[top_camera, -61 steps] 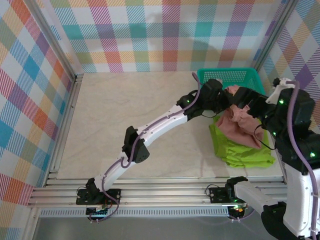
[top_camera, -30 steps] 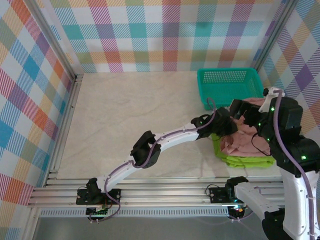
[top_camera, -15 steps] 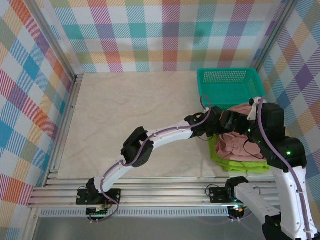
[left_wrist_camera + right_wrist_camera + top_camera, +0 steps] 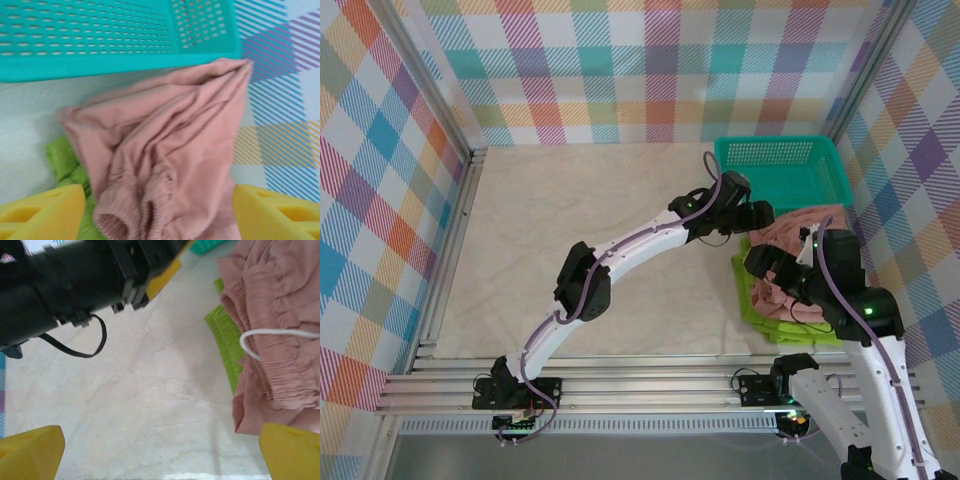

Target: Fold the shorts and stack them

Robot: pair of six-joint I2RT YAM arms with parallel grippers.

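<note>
The pink shorts lie crumpled on top of the folded lime green shorts at the right of the table, just in front of the teal basket. My left gripper hovers at their far left edge, open; in the left wrist view its yellow fingertips stand wide on either side of the pink shorts, clamping nothing. My right gripper is open over the pile's left edge, with bare table between its fingers. The pink shorts and their white drawstring lie at its right, beside the green shorts.
The teal basket stands at the back right against the checked wall, its side close behind the pile. The left arm's black wrist hangs close behind the right gripper. Open table stretches to the left.
The left gripper has opened, let go of the pink shorts and moved lower. The right gripper has slid nearer and leftward off the pile. The pink shorts now rest on the green ones.
</note>
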